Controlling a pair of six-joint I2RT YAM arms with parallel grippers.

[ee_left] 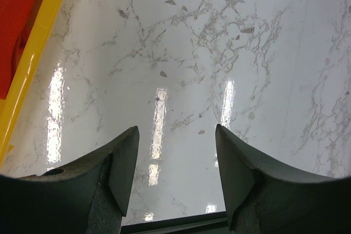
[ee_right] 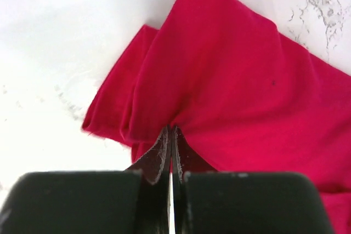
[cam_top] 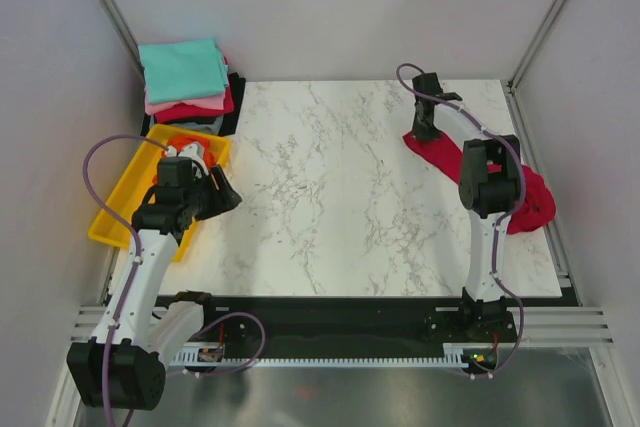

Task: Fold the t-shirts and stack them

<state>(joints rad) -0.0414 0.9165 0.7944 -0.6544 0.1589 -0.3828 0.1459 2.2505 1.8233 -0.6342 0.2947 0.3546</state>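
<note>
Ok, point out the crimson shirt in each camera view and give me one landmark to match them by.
Top external: the crimson shirt lies on the right side of the marble table, reaching its right edge, under the right gripper.
Left wrist: not in it.
Right wrist: it fills the centre and right, pinched in the shut right gripper at the bottom.
Shared landmark: the marble table, seen in all three.

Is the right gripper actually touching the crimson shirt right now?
Touching. The right wrist view shows the right gripper closed on a puckered fold of the crimson shirt.
</note>
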